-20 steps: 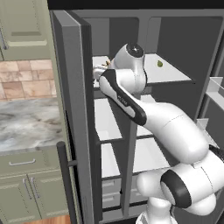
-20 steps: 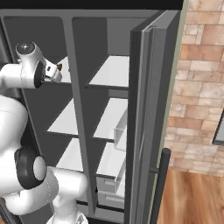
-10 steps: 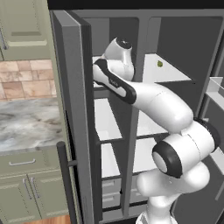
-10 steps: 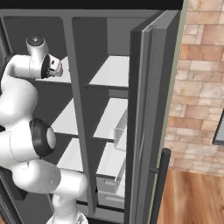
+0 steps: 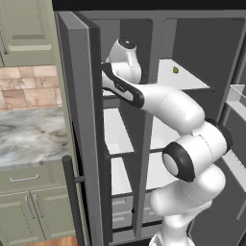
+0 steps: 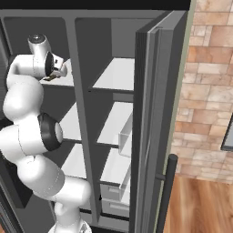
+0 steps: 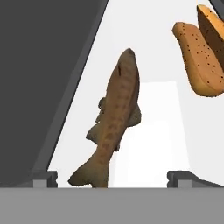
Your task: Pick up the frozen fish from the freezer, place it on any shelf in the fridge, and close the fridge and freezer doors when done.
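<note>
Freezer (image 5: 120,139): standing open as the left half of the tall grey appliance, white shelves stacked inside and grey drawers sitting at the bottom.
Fridge (image 5: 192,57): standing open as the right half, its top shelf (image 5: 185,79) lying at about 2 o'clock in the left base view.
Doors: the freezer door (image 5: 81,120) is hanging open at 9 o'clock in the left base view; the fridge door (image 6: 152,123) is hanging open at 3 o'clock in the right base view, its dark bar handle (image 6: 164,191) showing low.
Arm (image 5: 163,103): reaching up and leftward into the freezer's upper compartment.
Gripper (image 7: 111,186): jaws standing spread wide and pinching nothing, one fingertip (image 7: 43,178) showing at 7 o'clock and the other at 5 o'clock in the hand view.
Frozen fish (image 7: 113,120): lying on the freezer's white upper shelf, tail pointing between the spread fingertips, head pointing to 12 o'clock.
Orange-tan item (image 7: 197,59): lying at 2 o'clock from the fish, apart from it.
Green ball (image 5: 175,70): sitting on the fridge's top shelf.
</note>
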Controlling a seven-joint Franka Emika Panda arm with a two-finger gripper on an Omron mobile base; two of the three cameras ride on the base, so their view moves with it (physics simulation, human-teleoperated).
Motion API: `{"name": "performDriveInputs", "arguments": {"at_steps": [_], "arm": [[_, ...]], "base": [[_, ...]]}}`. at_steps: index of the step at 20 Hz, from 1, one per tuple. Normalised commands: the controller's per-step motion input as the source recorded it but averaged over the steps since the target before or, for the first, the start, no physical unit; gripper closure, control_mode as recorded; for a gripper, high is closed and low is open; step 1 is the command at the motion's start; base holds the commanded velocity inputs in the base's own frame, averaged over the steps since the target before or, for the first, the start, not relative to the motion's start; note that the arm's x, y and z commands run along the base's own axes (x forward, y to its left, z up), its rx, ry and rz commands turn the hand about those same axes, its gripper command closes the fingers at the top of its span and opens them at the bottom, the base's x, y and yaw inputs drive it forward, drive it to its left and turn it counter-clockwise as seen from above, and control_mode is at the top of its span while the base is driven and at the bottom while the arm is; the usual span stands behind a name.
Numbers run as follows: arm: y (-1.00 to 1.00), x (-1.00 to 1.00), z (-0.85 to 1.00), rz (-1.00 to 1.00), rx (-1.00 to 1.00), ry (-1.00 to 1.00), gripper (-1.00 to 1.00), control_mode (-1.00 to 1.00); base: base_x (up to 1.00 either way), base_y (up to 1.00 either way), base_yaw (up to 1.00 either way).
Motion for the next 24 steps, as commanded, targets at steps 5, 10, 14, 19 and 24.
{"name": "performDriveInputs", "arguments": {"at_steps": [5,10,14,19,24], "arm": [[0.00,0.34,-0.25,0.00,-0.05,0.03,-1.00,-1.00],[0.07,0.48,-0.22,0.00,-0.04,0.03,-1.00,-1.00],[0.32,0.59,-0.21,0.00,-0.03,0.01,-1.00,-1.00],[0.31,0.43,-0.46,0.00,-0.11,0.07,-1.00,-1.00],[0.01,0.00,-0.76,-0.02,-0.14,0.14,-1.00,-1.00]], "base": [[0.00,0.00,0.00],[0.00,0.00,0.00],[0.00,0.00,0.00],[0.00,0.00,0.00],[0.00,0.00,0.00]]}}
